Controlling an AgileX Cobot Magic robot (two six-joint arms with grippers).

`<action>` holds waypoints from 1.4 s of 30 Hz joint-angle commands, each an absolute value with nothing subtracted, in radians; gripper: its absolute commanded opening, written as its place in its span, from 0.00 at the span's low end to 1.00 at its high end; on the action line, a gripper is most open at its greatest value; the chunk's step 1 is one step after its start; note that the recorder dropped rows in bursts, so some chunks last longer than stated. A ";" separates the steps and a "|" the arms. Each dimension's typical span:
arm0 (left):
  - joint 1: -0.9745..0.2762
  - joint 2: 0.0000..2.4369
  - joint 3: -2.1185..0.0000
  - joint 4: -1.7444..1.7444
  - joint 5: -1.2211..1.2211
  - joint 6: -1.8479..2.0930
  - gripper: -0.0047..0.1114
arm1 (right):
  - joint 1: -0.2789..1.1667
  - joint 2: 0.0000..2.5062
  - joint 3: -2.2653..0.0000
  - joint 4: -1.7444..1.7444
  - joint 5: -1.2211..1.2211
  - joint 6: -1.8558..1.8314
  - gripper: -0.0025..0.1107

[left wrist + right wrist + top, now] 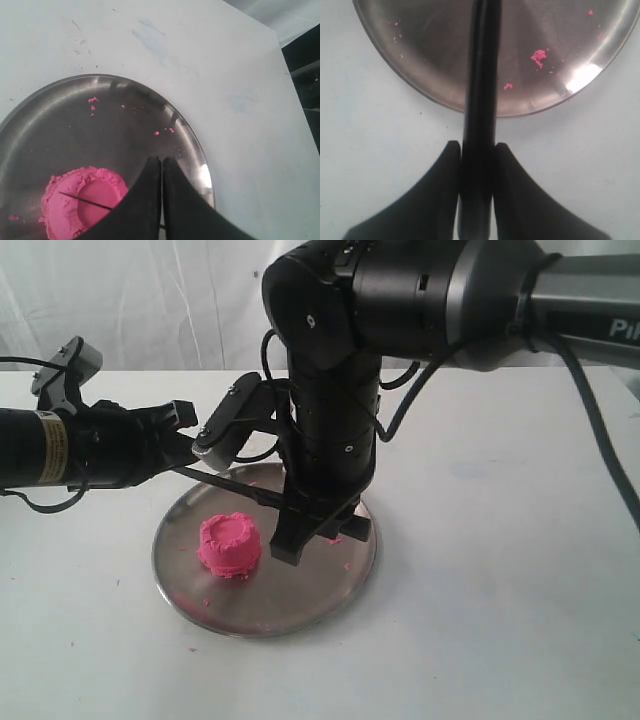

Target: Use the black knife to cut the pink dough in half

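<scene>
The pink dough (230, 543), a ridged cup-shaped mound, stands whole on the left part of the round steel plate (200, 615). My right gripper (322, 530) reaches down over the plate's far right side and is shut on the handle of the black knife (235, 487). Its thin blade runs left, above and behind the dough. In the right wrist view the knife (480, 75) sits clamped in the gripper (477, 150). My left gripper (185, 435) hovers shut just above the blade tip. In the left wrist view the blade's edge (85, 200) crosses over the dough (60, 210) and passes behind the shut fingers (161, 160).
Tiny pink crumbs (538, 55) lie scattered on the plate (65, 125), and a few sit near its rim. The plate (420, 50) rests on a white table (500, 590). The bulky right arm (330, 390) towers over the plate's back half.
</scene>
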State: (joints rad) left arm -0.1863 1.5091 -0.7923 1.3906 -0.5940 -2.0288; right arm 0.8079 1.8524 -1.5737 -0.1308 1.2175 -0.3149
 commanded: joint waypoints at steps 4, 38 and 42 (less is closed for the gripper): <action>-0.192 1.505 -0.788 1.397 -0.592 -2.014 0.10 | 0.785 1.883 -1.582 -0.132 1.211 -0.315 0.02; -0.192 1.584 -0.788 1.410 -0.523 -1.955 0.10 | 0.745 2.016 -1.580 -0.127 1.108 -0.375 0.02; -0.192 1.584 -0.788 1.410 -0.523 -1.955 0.10 | 0.742 2.016 -1.580 -0.080 1.103 -0.410 0.02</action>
